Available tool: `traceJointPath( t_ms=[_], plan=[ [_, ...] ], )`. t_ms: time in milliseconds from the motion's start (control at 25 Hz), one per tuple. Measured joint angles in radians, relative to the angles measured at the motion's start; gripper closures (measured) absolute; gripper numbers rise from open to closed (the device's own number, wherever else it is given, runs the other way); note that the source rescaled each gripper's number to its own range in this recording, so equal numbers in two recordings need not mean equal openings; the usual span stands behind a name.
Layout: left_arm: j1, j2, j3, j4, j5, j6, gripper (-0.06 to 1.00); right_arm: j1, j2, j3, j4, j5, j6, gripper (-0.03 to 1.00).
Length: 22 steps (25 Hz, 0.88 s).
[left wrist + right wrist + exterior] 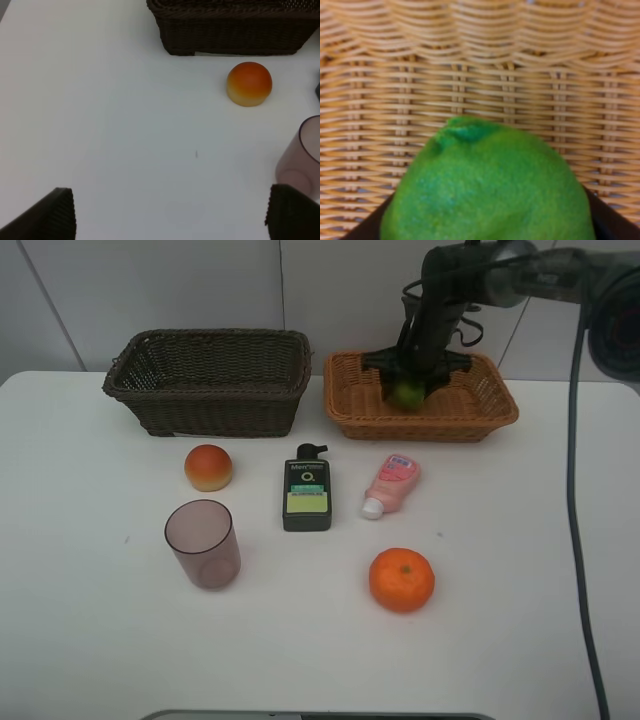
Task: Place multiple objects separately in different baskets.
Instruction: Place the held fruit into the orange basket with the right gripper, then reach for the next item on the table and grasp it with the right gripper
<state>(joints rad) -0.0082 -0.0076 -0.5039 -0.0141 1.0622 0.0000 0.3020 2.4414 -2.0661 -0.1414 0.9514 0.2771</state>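
green fruit [490,185] was gripped by right gripper [408,386], inside tan basket [490,405] at far right. left gripper [170,220] was spread open, nothing held, over table [100,100] at left.

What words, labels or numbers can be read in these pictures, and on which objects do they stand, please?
"O": a large round character on the label of the black bottle; the smaller lines around it are too small to read.
On the pink tube: print is present but too blurred to read.
No other text shows.
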Motion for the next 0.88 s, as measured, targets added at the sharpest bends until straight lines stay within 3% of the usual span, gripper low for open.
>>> traceJointPath(
  t_ms=[120, 240, 360, 480, 680, 880],
  plan=[
    [0.0, 0.0, 0.0, 0.0, 0.0, 0.0, 0.02, 0.0, 0.002, 0.0, -0.001, -0.003, 0.0, 0.45],
    [0.0, 0.0, 0.0, 0.0, 0.0, 0.0, 0.02, 0.0, 0.001, 0.0, -0.001, -0.009, 0.0, 0.15],
    [0.0, 0.0, 0.0, 0.0, 0.0, 0.0, 0.02, 0.0, -0.013, 0.0, -0.001, -0.009, -0.001, 0.0],
    [0.0, 0.0, 0.0, 0.0, 0.0, 0.0, 0.02, 0.0, -0.055, 0.0, 0.0, 0.008, -0.001, -0.03],
    [0.0, 0.0, 0.0, 0.0, 0.0, 0.0, 0.02, 0.013, -0.169, 0.03, 0.0, 0.154, -0.003, -0.03],
    [0.0, 0.0, 0.0, 0.0, -0.001, 0.0, 0.02, 0.066, -0.333, 0.273, 0.002, 0.168, -0.04, -0.03]
  ],
)
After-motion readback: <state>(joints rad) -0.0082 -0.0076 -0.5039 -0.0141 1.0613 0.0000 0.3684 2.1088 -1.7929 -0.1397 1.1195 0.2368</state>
